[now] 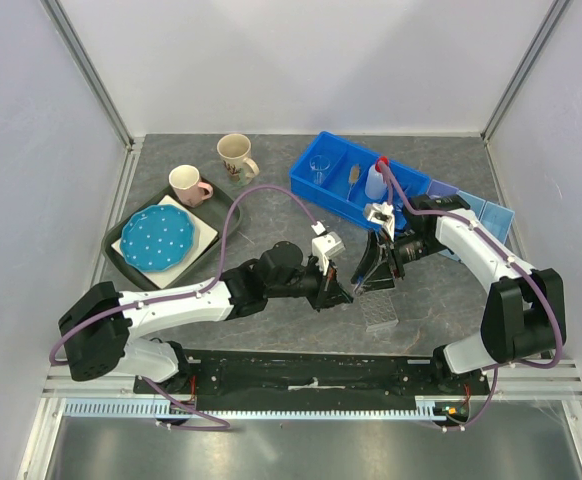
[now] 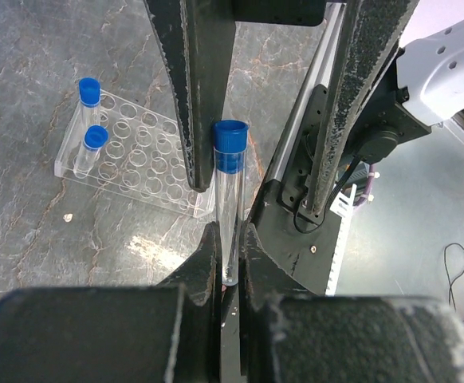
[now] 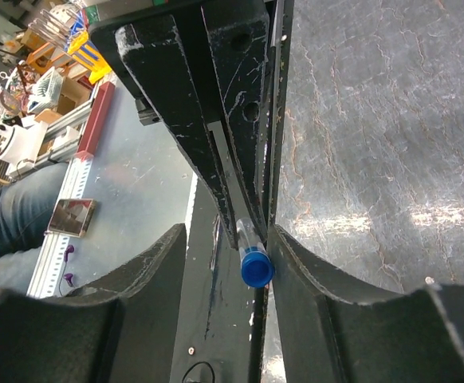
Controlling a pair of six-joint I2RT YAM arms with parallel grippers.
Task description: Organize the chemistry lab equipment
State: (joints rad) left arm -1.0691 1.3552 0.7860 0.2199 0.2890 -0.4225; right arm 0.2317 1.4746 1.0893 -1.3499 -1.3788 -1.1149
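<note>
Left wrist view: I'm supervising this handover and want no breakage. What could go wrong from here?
1. The left pincer grips the blue-capped tube only at its bottom tip, so the tube could pivot or slip out.
2. The right pincer stands open around the cap, which sits off-centre in the gap; closing now might knock the tube askew.
3. The clear tube rack lies close by; a dropped tube could strike it.

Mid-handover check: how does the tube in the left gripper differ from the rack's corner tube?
The held tube is pinched at its lower end by the left gripper, outside the rack; the corner tube sits in a rack hole. The held tube's cap lies between the right gripper's open fingers; the corner tube is untouched. Both are clear, blue-capped.
</note>
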